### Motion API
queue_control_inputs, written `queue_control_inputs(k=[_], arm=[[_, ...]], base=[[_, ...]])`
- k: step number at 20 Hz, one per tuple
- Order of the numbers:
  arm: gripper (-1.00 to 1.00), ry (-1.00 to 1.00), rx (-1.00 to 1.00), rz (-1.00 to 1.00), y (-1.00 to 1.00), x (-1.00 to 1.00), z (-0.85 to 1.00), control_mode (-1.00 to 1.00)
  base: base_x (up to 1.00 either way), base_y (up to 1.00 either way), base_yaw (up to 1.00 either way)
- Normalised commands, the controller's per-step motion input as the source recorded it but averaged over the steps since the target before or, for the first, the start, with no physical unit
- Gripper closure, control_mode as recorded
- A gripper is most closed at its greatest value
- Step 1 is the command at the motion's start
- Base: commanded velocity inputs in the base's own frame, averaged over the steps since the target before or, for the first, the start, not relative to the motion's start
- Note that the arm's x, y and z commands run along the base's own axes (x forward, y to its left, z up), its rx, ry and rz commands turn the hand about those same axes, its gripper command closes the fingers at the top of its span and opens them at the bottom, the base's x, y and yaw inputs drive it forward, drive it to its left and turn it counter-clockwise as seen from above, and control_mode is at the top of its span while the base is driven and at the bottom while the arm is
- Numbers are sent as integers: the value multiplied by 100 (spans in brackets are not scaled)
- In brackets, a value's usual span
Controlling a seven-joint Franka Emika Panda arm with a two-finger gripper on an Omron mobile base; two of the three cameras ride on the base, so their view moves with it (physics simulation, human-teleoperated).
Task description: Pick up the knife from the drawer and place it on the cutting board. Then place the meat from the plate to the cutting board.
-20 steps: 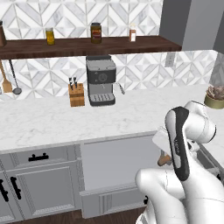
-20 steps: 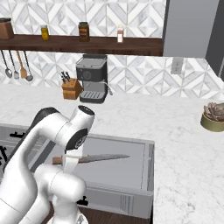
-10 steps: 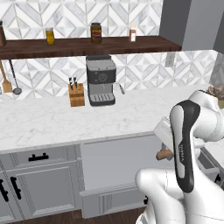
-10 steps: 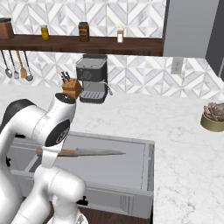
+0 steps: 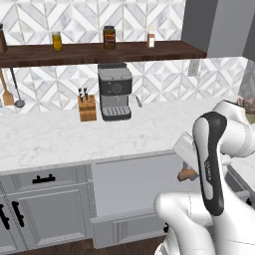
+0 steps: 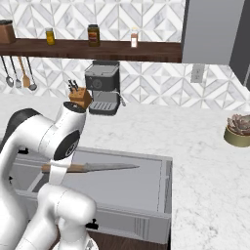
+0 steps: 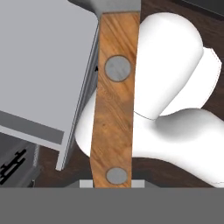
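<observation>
My gripper [image 7: 114,181] is shut on the wooden handle of the knife [image 7: 114,100], which has two grey rivets. In the right base view the knife [image 6: 93,168] hangs level above the open drawer [image 6: 146,188], its grey blade pointing right and its handle partly behind my arm. The left base view shows the gripper [image 5: 185,167] over the drawer [image 5: 134,182], with the knife's handle end [image 5: 188,174] sticking out below the hand. The cutting board, the plate and the meat are out of view.
On the marble counter [image 5: 60,142] stand a coffee machine [image 5: 115,98] and a wooden knife block [image 5: 87,108]. A potted plant [image 6: 238,130] sits at the right. Jars line the dark shelf [image 5: 99,52]. Grey cabinet doors [image 5: 45,209] are left of the drawer.
The knife has risen a little above the drawer, still in my grip, and the arm's elbow has swung upward and sideways. The base has stayed put.
</observation>
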Motion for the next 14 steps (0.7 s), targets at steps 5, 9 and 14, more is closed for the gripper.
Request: queue_control_inputs(k=[5,9,14], arm=[[100,-2,-1,0,2,-9,0,100],[100,0,0,0,0,0,0,100],[100,0,0,0,0,0,0,100]], base=[[-52,30,4],[-88,98,15],[-59,100,23]])
